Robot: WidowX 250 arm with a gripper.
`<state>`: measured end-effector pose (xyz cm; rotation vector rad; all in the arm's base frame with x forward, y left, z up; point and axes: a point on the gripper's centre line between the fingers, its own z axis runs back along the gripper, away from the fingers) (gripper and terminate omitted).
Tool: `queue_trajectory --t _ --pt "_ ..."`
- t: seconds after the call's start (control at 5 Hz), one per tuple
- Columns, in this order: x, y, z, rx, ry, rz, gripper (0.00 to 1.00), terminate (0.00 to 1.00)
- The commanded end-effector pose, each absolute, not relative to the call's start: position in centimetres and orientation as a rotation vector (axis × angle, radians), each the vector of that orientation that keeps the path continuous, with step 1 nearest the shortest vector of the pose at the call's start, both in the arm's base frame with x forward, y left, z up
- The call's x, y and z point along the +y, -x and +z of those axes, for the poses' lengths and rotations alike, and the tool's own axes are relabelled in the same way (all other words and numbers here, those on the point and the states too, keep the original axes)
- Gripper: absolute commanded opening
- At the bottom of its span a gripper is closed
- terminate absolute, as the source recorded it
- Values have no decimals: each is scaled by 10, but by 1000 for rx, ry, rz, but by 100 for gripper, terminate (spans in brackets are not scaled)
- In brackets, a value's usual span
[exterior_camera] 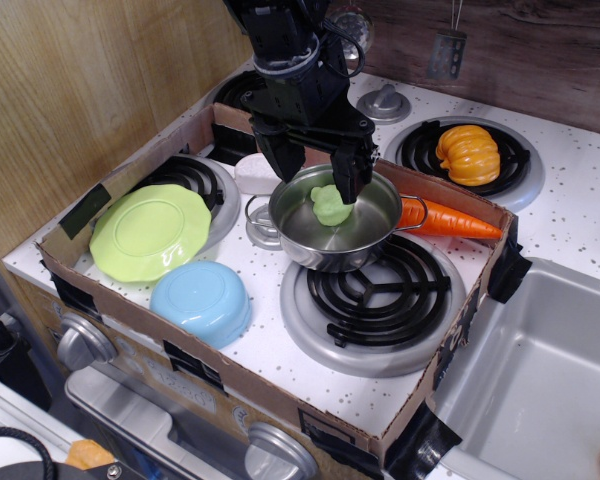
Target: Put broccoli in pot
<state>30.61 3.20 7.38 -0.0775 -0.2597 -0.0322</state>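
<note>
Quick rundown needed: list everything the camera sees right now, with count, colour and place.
broccoli: 1, light green, inside the pot
pot: 1, steel, on the stove at the front right burner's edge
carrot: 1, orange, right of pot
pumpkin: 1, orange, back right burner
plate: 1, lime green, left burner
bowl: 1, light blue, front left
sink: 1, grey, far right
gripper: 1, black, open above pot

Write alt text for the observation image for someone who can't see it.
A light-green toy broccoli lies inside a steel pot on a toy stove, with the black gripper open just above it. A carrot lies right of the pot, a green plate and blue bowl sit to its left, and an orange pumpkin sits on a back burner.
</note>
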Motion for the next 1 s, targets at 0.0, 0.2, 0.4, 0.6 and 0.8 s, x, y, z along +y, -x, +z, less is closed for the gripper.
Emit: queue_trajectory --t 0.0,0.2,0.4,0.6,0.8 --pt "31 -313 89 -302 71 -43 100 0" --pt "31 -313 89 -302 71 -43 100 0" --pt "31 -313 89 -302 71 -43 100 0" --pt "31 -313 89 -302 71 -43 100 0" --pt "31 -313 89 -302 71 -43 100 100"
